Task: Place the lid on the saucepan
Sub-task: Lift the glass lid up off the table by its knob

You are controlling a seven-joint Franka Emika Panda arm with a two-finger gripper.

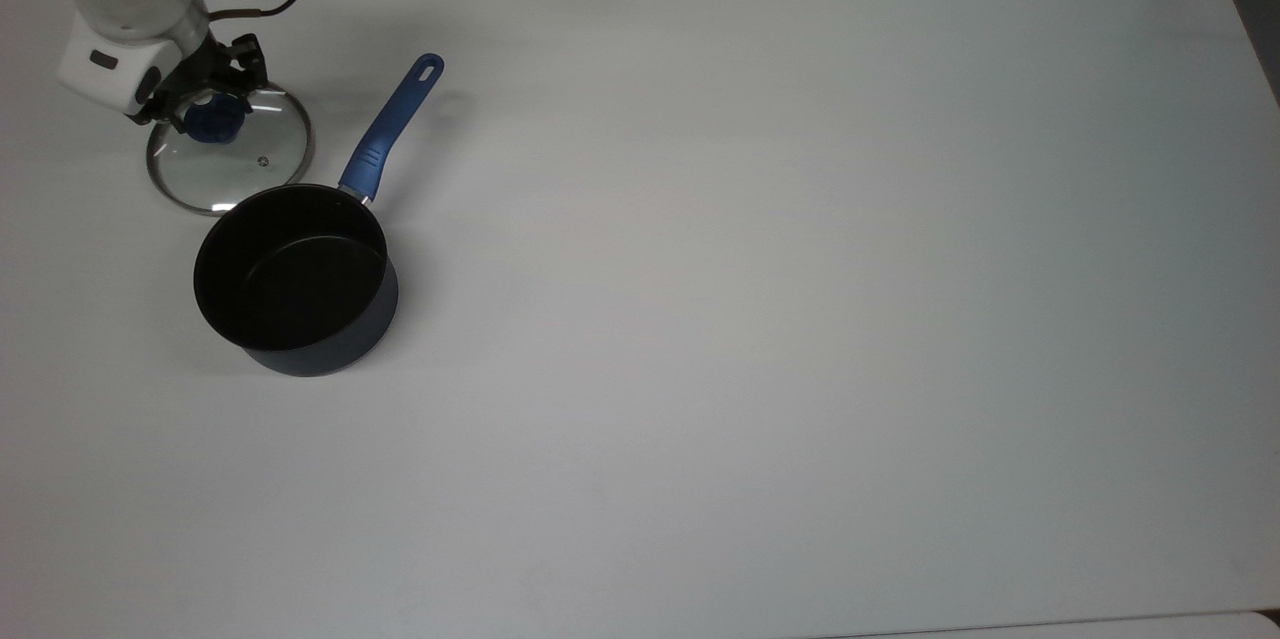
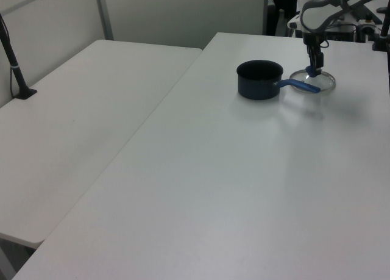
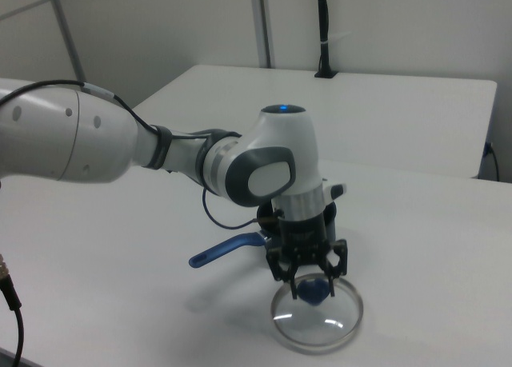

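Glass lid (image 1: 232,157), blue knob (image 1: 212,119)

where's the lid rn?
Top view's upper left: the lid lies flat on the table, beside the saucepan rim, with the end effector at its blue knob.

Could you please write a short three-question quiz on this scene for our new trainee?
1. True or false: the lid sits on the saucepan.
2. The gripper is at the lid's: A rim, B knob, C vent?
3. In the top view, which way does the saucepan's handle point?

Key: 1 false, it lies on the table beside the saucepan. 2 B. 3 Toward the top view's upper right.
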